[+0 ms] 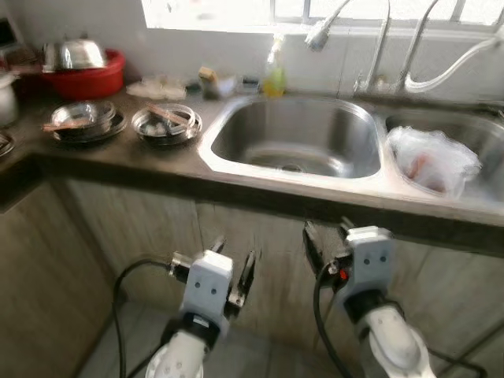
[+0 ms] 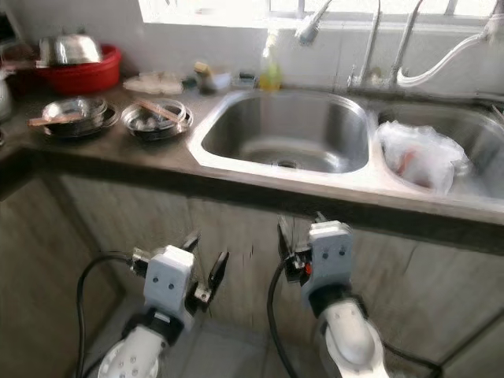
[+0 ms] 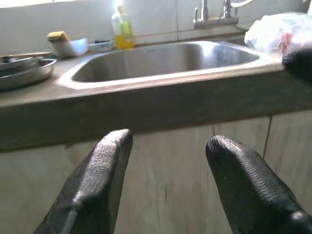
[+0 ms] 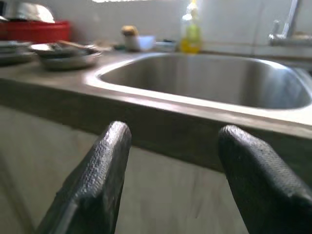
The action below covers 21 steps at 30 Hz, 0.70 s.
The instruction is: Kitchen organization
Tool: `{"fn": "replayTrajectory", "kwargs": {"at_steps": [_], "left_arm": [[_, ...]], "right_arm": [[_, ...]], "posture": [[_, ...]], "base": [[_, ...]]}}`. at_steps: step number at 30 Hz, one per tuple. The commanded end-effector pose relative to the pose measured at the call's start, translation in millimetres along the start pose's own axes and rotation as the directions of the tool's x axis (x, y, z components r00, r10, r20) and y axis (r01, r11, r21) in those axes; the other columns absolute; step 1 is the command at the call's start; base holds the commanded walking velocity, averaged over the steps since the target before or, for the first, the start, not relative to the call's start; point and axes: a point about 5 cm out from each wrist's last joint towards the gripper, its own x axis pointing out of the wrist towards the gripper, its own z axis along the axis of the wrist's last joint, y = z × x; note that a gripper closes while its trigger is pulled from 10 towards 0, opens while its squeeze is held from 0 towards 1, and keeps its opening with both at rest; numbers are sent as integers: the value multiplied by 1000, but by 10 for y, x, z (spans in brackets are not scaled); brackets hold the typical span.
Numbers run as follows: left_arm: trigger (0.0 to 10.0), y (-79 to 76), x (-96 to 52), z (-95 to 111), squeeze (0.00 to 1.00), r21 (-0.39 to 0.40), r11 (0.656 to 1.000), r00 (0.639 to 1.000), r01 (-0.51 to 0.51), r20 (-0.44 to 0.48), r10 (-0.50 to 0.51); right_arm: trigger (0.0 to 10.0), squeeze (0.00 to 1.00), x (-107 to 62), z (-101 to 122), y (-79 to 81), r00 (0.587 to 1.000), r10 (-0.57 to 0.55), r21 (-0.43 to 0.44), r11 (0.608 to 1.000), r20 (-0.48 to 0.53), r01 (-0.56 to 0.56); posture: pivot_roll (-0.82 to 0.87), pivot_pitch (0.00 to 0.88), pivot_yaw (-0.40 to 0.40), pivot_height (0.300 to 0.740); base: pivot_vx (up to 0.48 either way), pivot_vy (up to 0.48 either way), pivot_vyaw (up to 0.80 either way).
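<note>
Overhead, both released end effectors, left (image 1: 234,274) and right (image 1: 327,236), hang below the sink (image 1: 295,146); wrist views face its counter edge (image 3: 146,97)

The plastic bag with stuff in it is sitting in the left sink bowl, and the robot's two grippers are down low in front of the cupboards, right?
Not quite. The plastic bag sits in the right sink bowl; the left sink bowl holds no bag, as the left eye view shows. The rest is right: the left gripper and right gripper are both low in front of the cupboards, below the counter edge.
</note>
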Motion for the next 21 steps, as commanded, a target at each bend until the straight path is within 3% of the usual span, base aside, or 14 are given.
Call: {"fn": "replayTrajectory", "kwargs": {"at_steps": [1,12,17,21], "left_arm": [[10000,12,12,14,0,6,1000,1000,-17,-1,17],[10000,25,24,14,0,10,999,999,-40,-7,40],[10000,11,27,13,0,10,999,999,-33,-7,33],[10000,9,32,13,0,17,999,999,-33,-8,33]], "right_arm": [[10000,0,-3,-3,5,1000,5,-8,1000,-1,-5],[10000,0,-39,-113,29,999,30,-36,999,-43,-32],[10000,0,-41,-149,36,998,37,-50,998,-59,-40],[10000,0,-37,-149,48,997,45,-57,997,-55,-49]], "posture": [[143,63,-29,740],[142,69,-34,740],[144,71,-34,740],[143,70,-34,740]], "base": [[0,0,0],[0,0,0],[0,0,777],[285,0,800]]}}
